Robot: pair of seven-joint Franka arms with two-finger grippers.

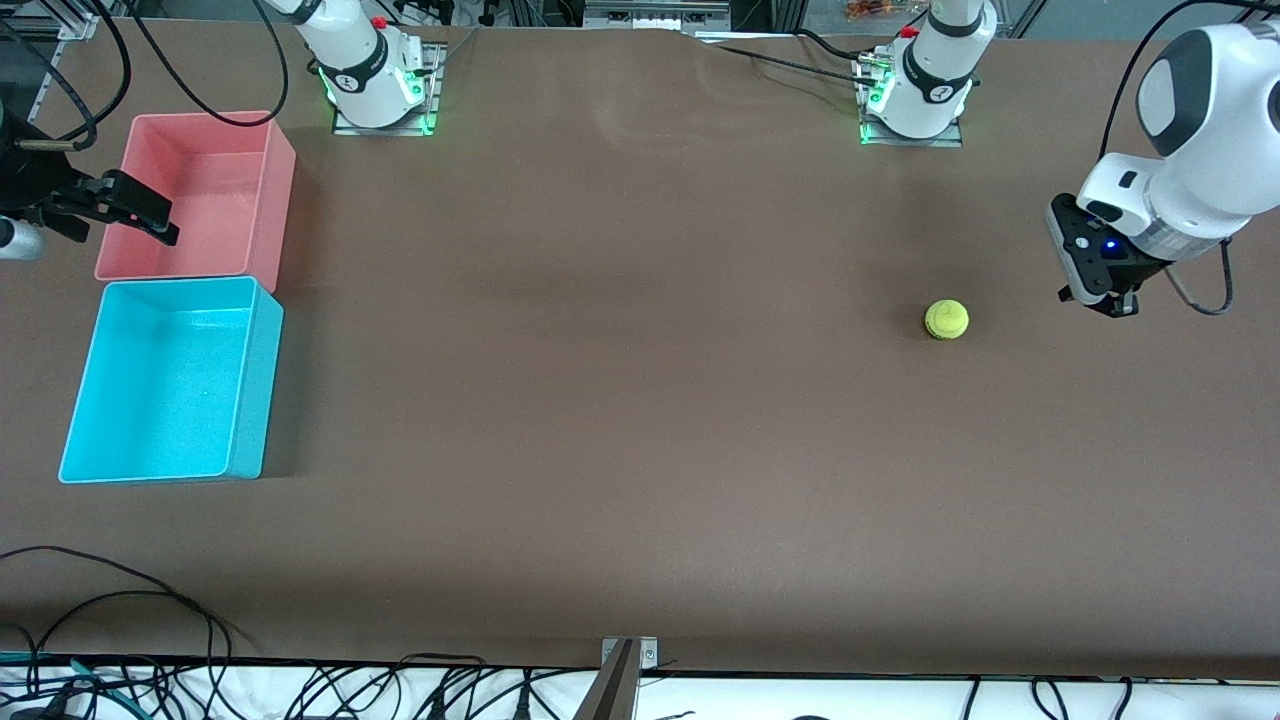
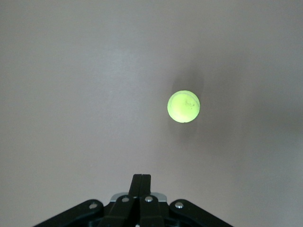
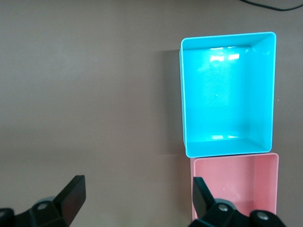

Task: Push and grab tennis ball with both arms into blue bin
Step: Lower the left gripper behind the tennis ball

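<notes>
Front view shows the ball (image 1: 946, 319) resting alone on the brown bench (image 1: 620, 400) toward the left arm's end, well apart from the blue bin (image 1: 255, 400), which sits at the right arm's end with a pink bin (image 1: 282, 190) touching it on the side farther from the camera. The left hand (image 1: 1098, 297) hangs near the ball, not touching it, its fingers (image 2: 141, 182) pressed together with nothing between them. The right hand (image 1: 118, 208) hovers over the pink bin's edge, spread wide and empty, waiting.

My chief worry is the push. The ball is round and light and has a long stretch of bare bench to cross; a shove that lands off its middle would likely send it curving toward either long edge, or off the bench altogether. Too much force and it may roll past where the right hand can meet it; too little and it may stop mid-bench, out of both arms' easy reach. The two bins sit flush, so a careless release could drop the ball into the pink one. A grasp on a moving ball may also squirt it away.
</notes>
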